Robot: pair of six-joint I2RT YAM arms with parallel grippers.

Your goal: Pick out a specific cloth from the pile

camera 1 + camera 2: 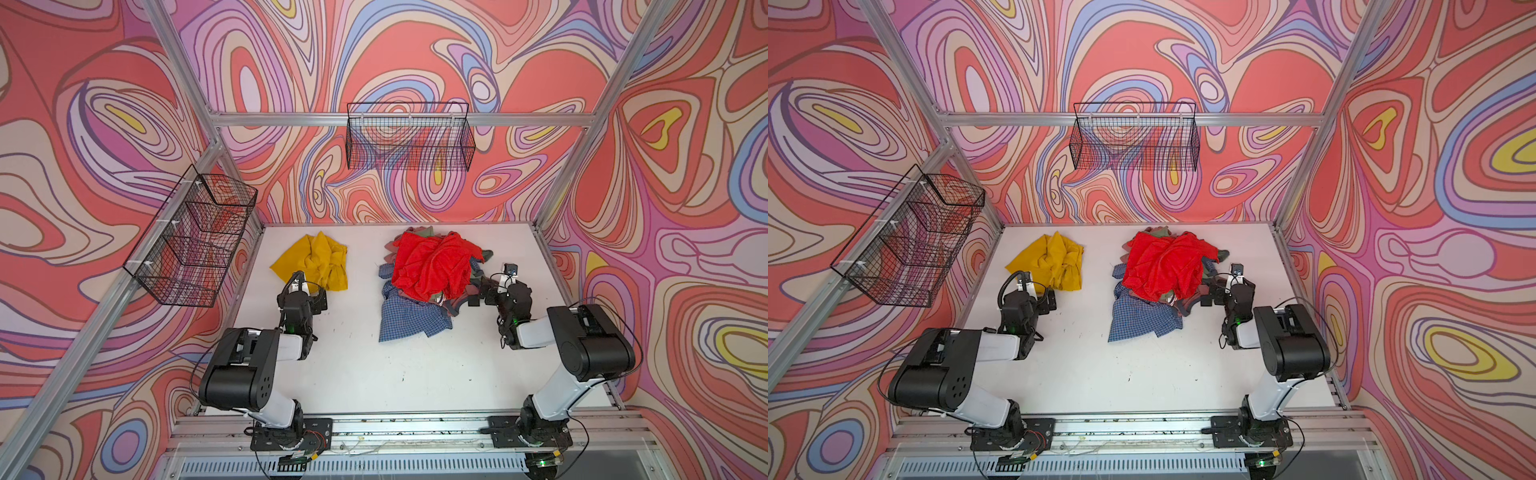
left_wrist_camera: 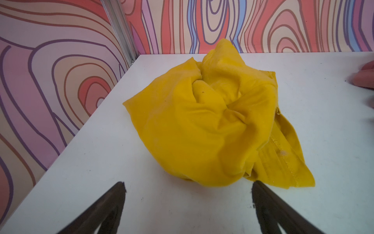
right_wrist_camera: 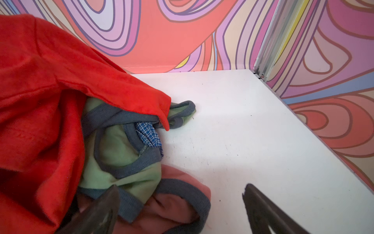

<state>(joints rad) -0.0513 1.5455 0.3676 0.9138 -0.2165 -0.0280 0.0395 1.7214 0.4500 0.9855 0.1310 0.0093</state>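
Finding left gripper (image 2: 188,183) and right gripper (image 3: 181,187) agape, empty, I fear the right's finger snagging the pile (image 3: 121,162) on retreat.

The walls (image 1: 415,62) on three sides carry a swirling print of coral, pink, lilac, blue, cream and yellow bands, and they are framed by silver aluminium bars (image 1: 399,119). A black wire basket (image 1: 409,141) hangs from the bar across the back wall, and a longer basket (image 1: 187,253), divided into compartments, hangs on the left wall. The table (image 1: 374,374) is flat and white, evenly lit and flecked with small dark specks and scuffs, with a slotted metal rail (image 1: 407,428) along its near edge.
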